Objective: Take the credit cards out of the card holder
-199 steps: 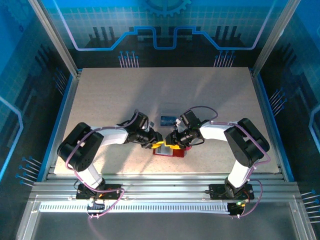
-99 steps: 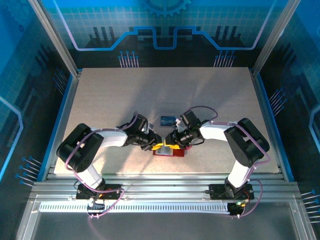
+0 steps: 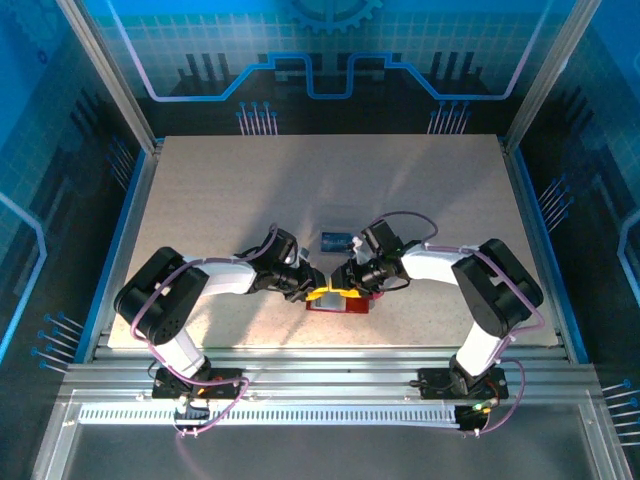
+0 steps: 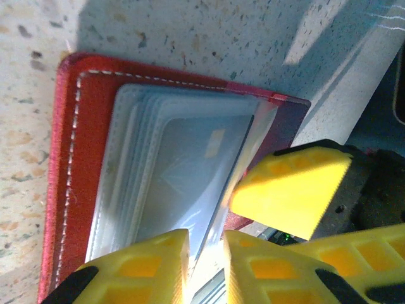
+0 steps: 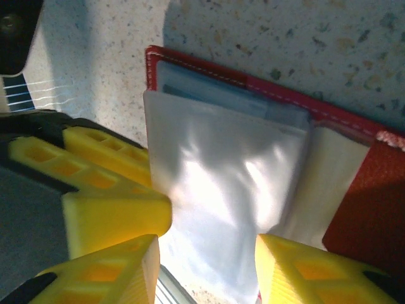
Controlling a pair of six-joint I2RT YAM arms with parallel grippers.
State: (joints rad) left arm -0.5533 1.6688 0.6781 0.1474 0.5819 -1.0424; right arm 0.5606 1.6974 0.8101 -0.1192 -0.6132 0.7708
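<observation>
One blue plastic card (image 3: pixel 335 240) lies on the table (image 3: pixel 220 200) beyond the open dark red card holder (image 3: pixel 342 304); the rest judged unextracted. Left gripper (image 4: pixel 205 269): fingers narrow at a grey pocket (image 4: pixel 183 164), grip unconfirmed. Right gripper (image 5: pixel 205 272): fingers apart over a pale sleeve (image 5: pixel 221 183).

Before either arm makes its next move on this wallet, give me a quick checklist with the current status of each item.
1. The card holder lies open on the table: ok.
2. The left gripper sits at the edge of the pocket sleeves: ok.
3. The left gripper pinches a card: cannot tell.
4. The right gripper straddles the pocket sleeves: ok; firm hold, cannot tell.
5. Clearance between both grippers: not ok, they crowd closely.
6. The blue card lies apart beyond the card holder: ok.
</observation>
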